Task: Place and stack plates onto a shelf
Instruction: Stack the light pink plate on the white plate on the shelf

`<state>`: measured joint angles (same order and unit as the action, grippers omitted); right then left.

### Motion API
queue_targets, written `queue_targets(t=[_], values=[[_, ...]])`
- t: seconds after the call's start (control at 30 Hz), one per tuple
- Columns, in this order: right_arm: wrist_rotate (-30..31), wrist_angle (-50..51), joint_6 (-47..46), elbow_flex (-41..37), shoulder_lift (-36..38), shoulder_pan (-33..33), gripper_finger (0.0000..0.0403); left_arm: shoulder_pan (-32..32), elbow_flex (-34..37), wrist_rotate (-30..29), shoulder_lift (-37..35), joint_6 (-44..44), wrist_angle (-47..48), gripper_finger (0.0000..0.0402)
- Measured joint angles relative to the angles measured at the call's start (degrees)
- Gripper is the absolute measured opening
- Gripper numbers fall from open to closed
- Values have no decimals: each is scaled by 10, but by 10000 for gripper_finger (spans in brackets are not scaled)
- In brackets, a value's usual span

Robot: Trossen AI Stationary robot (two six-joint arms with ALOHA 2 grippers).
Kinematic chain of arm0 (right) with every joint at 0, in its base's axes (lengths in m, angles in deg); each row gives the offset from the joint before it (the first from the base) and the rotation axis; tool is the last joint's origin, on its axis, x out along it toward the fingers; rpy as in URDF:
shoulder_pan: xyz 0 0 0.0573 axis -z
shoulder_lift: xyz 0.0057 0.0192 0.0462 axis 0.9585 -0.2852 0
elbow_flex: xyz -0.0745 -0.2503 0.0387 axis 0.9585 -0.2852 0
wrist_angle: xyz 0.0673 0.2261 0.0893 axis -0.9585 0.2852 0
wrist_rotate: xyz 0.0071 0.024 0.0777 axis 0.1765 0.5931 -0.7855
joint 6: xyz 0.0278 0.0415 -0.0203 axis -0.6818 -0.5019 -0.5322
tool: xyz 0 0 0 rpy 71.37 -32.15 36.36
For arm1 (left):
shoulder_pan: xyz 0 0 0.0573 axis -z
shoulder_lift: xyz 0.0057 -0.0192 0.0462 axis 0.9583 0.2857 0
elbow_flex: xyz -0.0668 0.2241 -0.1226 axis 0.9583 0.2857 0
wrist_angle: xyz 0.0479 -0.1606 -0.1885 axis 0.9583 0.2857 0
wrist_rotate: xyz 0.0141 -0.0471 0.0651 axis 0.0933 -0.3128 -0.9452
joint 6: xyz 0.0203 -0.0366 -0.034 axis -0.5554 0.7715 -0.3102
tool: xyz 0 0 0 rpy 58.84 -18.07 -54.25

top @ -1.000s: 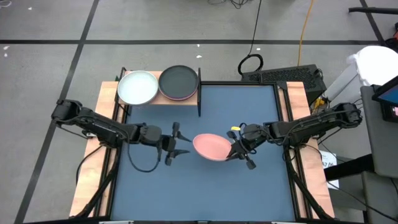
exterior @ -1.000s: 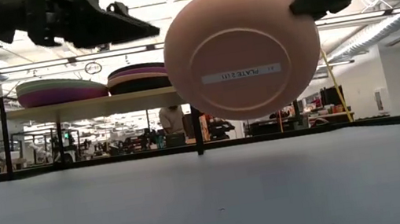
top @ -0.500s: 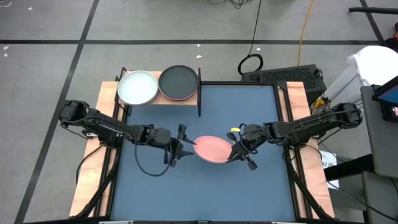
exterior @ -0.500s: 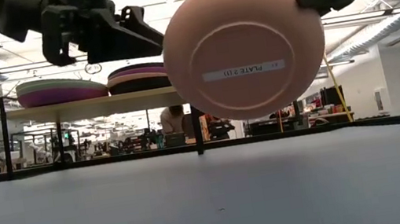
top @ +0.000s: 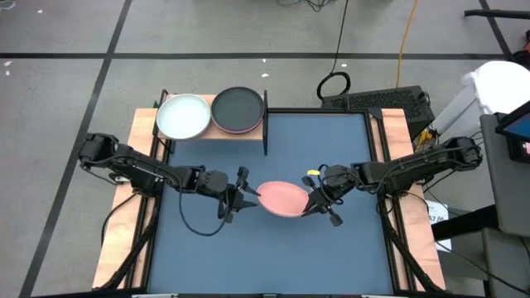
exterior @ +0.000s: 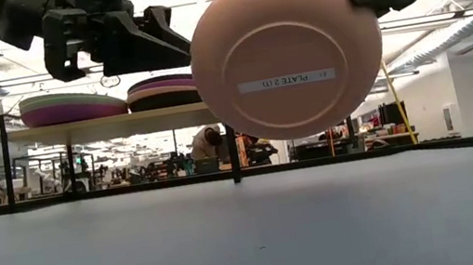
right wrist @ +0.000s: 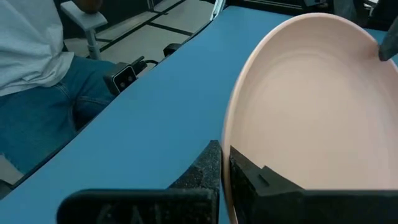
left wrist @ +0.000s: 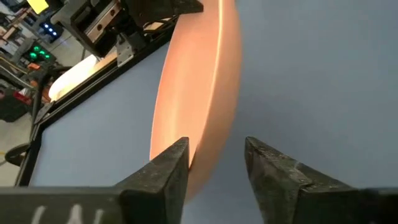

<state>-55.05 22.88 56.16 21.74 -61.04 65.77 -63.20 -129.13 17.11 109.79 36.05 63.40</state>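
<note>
A pink plate hangs tilted over the middle of the table, its underside turned toward the near edge. My right gripper is shut on its right rim. My left gripper is open at the plate's left rim, one finger on each side, with a gap showing at the underside finger. The shelf at the far left carries a stack topped by a whitish plate and one topped by a black plate. My right gripper pinches the pink plate's right rim between its two fingers, one finger on the hollow upper face and one on the underside. It comes from the table's right, slanting slightly down. The plate is lifted clear and tilted.
The shelf's black post stands behind the plate. Wooden rails run along both table sides. A person in jeans sits beyond the table's edge. Bare blue tabletop lies below and in front of the plate.
My left gripper has moved toward the table's right, up to the pink plate's left rim, and has rolled a little. The plate has stayed lifted in my right gripper, shifting only slightly.
</note>
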Motion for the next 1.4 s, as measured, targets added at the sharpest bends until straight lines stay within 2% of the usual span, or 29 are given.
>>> queue_targets(t=[0.2, 0.33, 0.57, 0.83, 1.03, 1.2, 1.4], values=[[0, 0, 0, 0, 0, 0, 3, 0, 0, -11, 0, -25, -5, 125], [-1, 0, 0, 0, 0, 0, 3, 0, 0, 0, 0, -25, -5, 122], [-3, -8, 6, 0, 0, 0, 3, 0, 0, 56, 0, -32, -38, 122], [-1, -24, 31, 0, 0, 0, 3, 0, 0, 61, 0, -45, -40, 120], [0, -27, 26, 0, 0, 0, 6, 0, 0, 62, 0, -42, -39, 76], [9, -60, -14, 0, 0, 1, 34, 1, 0, 72, 0, -44, -36, 46], [8, -123, -67, 0, 1, 4, 114, 0, 0, 100, 0, -38, -47, 36]])
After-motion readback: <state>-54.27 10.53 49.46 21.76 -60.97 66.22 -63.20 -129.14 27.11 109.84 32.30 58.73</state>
